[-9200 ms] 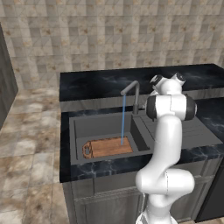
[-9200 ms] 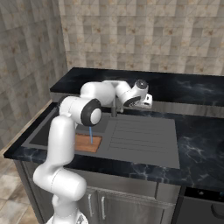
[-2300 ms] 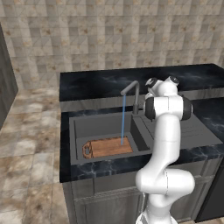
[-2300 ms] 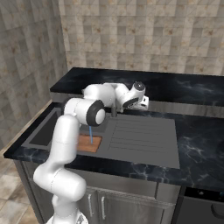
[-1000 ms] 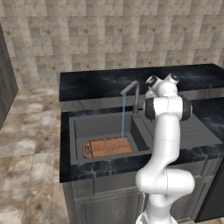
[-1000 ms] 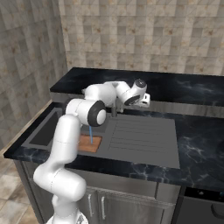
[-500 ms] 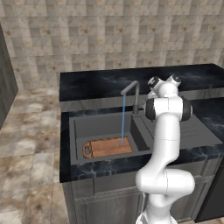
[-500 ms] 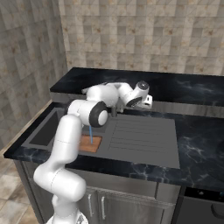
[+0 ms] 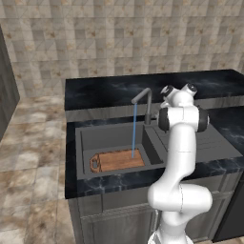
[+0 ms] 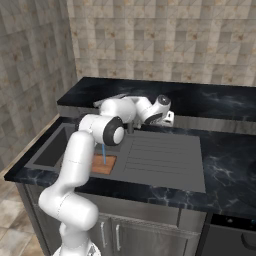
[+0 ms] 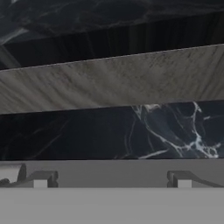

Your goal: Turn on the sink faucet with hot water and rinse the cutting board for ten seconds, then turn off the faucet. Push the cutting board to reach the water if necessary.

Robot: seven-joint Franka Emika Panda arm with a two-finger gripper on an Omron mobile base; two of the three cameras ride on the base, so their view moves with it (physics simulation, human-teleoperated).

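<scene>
Our tool [image 11: 111, 178], jaws wide, has drifted slightly beside the sink faucet [image 9: 145, 102]; water [image 9: 134, 129] still rinses the cutting board [image 9: 116, 160].

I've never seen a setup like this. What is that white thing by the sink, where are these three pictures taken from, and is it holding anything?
The white thing is a robot arm in a simulated kitchen. Two cameras ride on its base, behind it to the left and right; the third sits on its hand. Its claw points at the black counter, fingers apart, holding nothing. The sink faucet is running: the water falls in a thin blue stream onto the cutting board, which lies flat in the sink.
</scene>
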